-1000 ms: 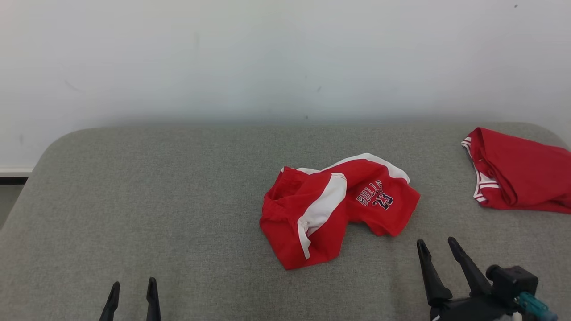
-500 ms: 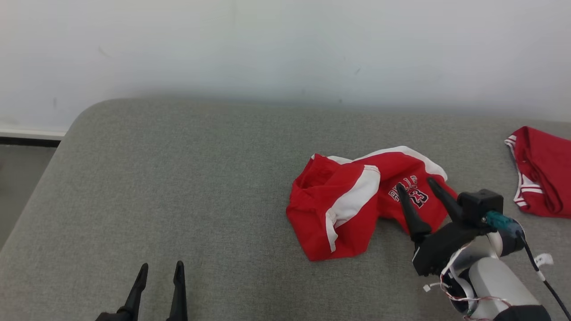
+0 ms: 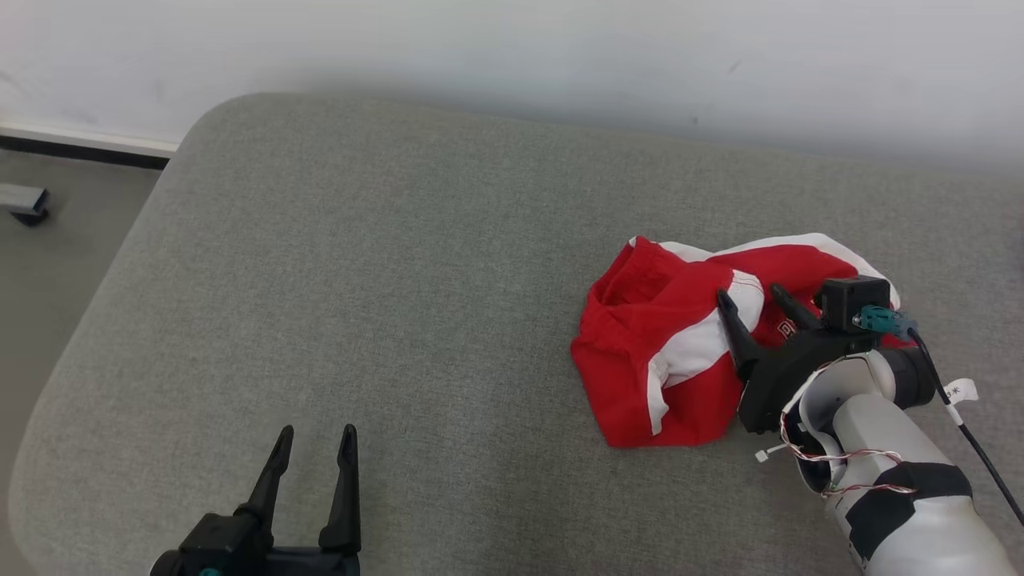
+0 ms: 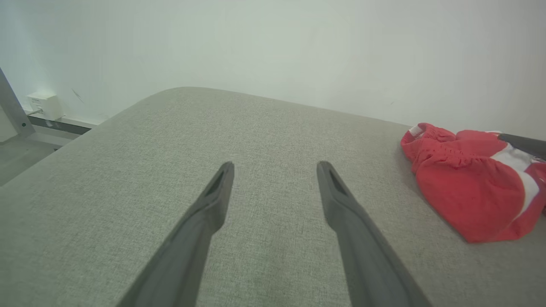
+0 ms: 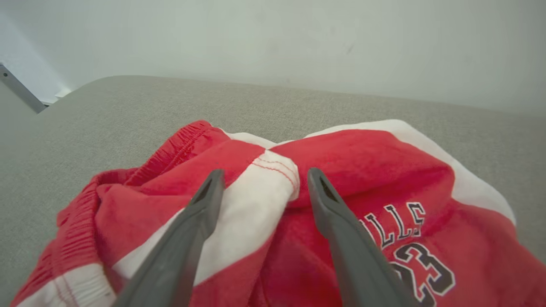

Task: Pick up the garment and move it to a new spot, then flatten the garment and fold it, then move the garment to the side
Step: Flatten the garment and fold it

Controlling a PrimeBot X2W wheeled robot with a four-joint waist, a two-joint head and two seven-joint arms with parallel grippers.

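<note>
While we hold our left gripper (image 3: 318,430) spread above the bench's (image 3: 400,240) front edge, our right gripper (image 3: 750,292), fingers apart, straddles the shorts' (image 3: 656,344) white stripe (image 3: 696,348).

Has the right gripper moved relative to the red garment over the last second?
Yes. The right gripper went forward from the bare cushion to over the garment.

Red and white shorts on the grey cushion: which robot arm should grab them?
Right. The right gripper has open fingers straddling the white stripe on the crumpled red-and-white shorts; the left gripper hovers far off over grey fabric cushion.
</note>
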